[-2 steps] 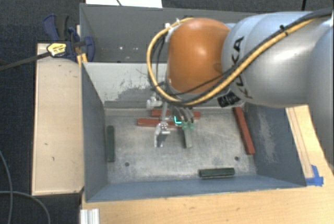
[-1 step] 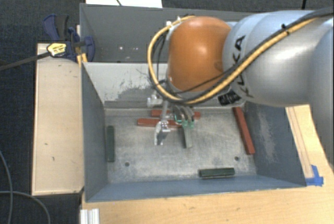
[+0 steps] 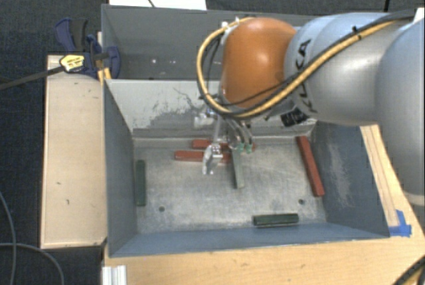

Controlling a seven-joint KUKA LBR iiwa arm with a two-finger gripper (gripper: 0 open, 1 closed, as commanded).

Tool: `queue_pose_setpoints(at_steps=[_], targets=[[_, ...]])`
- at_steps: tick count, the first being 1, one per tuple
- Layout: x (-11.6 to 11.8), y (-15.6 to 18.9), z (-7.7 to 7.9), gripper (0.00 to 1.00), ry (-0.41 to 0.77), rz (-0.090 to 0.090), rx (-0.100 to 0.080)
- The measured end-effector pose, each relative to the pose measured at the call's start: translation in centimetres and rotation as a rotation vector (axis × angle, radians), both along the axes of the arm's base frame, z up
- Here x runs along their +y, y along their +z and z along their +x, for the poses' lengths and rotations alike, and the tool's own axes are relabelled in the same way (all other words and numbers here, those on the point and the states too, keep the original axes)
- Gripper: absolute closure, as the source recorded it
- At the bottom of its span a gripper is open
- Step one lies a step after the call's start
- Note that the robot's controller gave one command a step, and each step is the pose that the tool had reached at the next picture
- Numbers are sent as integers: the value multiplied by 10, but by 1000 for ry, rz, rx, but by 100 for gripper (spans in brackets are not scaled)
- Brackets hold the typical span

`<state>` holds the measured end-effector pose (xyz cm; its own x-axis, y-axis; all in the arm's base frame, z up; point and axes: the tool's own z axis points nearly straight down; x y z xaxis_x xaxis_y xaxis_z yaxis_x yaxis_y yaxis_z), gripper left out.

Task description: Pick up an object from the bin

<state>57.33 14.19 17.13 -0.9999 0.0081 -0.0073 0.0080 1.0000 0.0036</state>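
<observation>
The claw [image 3: 223, 176] stands low over the middle of the bin [image 3: 119, 137] floor with its two fingers [image 3: 211, 161] spread apart. The right end of a red-brown stick [image 3: 189, 156] reaches in between them, though contact cannot be made out. A second red-brown stick [image 3: 200, 143] lies just behind it. Farther out, a dark green bar [image 3: 139, 183] lies at the left wall, another dark green bar [image 3: 275, 219] at the near wall, and a long red stick [image 3: 310, 165] on the right. Black lettering [image 3: 303, 56] on the arm's grey casing is only partly legible behind a cable.
</observation>
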Motion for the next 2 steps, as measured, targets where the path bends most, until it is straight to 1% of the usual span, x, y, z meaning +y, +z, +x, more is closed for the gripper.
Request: queue_pose_setpoints(at_steps=[1,2], targets=[[-18,-38,-5,0,-77,-3,5],[-1,-87,18,100,67,-2,4]])
